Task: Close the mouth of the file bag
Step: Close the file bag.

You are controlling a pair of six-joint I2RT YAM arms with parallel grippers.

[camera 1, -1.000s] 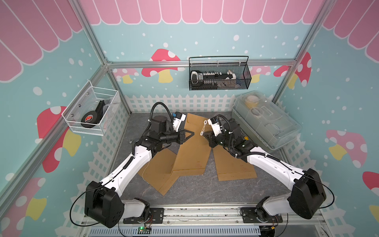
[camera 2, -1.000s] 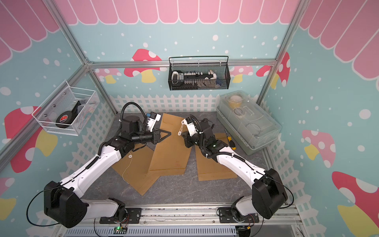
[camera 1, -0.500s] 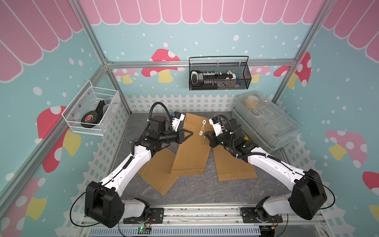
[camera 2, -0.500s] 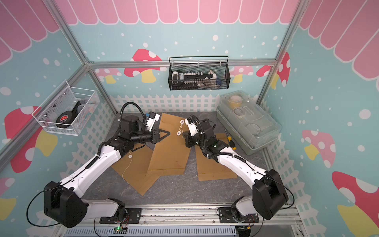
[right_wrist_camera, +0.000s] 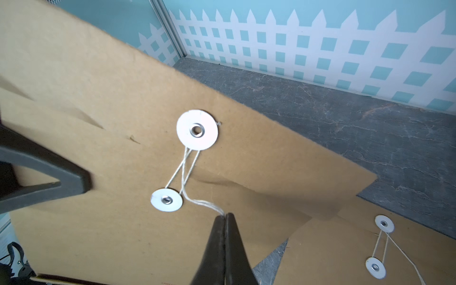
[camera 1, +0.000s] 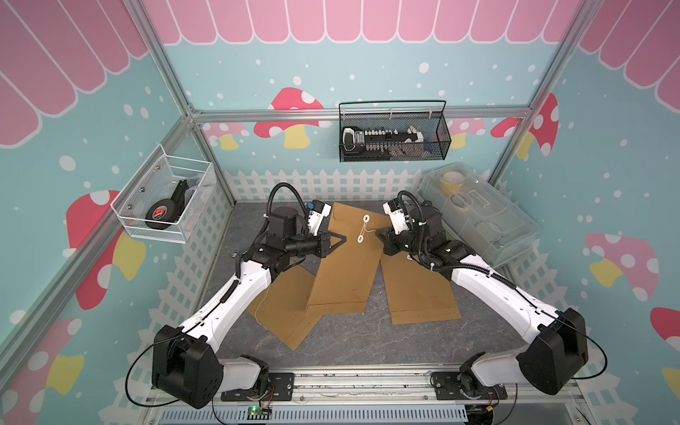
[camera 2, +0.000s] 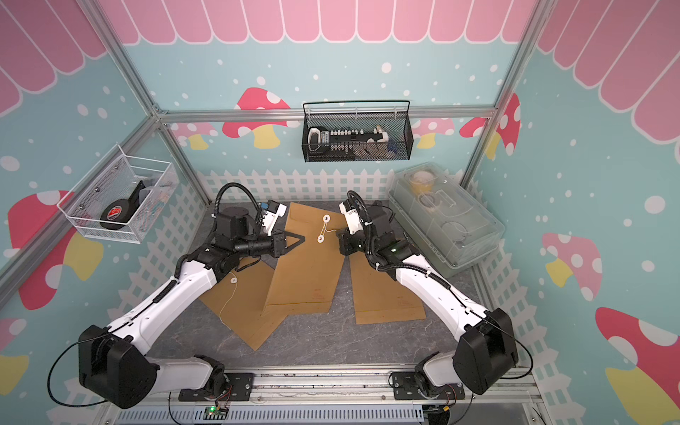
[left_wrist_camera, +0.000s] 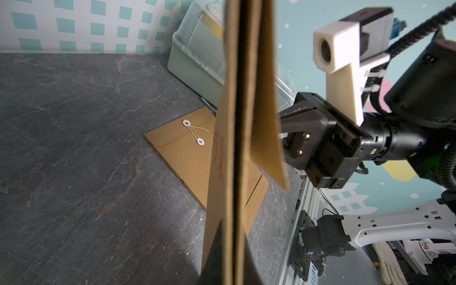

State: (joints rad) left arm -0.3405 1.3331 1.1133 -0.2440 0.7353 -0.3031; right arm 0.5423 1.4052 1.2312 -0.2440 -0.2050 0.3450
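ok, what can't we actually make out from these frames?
Right wrist: string turns under the discs are hidden by their rims.
Top views: string is too thin to count wraps.
Left wrist: held file bag is edge-on, hiding its own discs and the right jaws' tips.
Red print on the bag: too small to read in top views.

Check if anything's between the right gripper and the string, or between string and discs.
Nothing visible does. The right gripper is shut on the string beside the lower disc, and the bag around it and the upper disc is bare. The left gripper holds the bag's edge.
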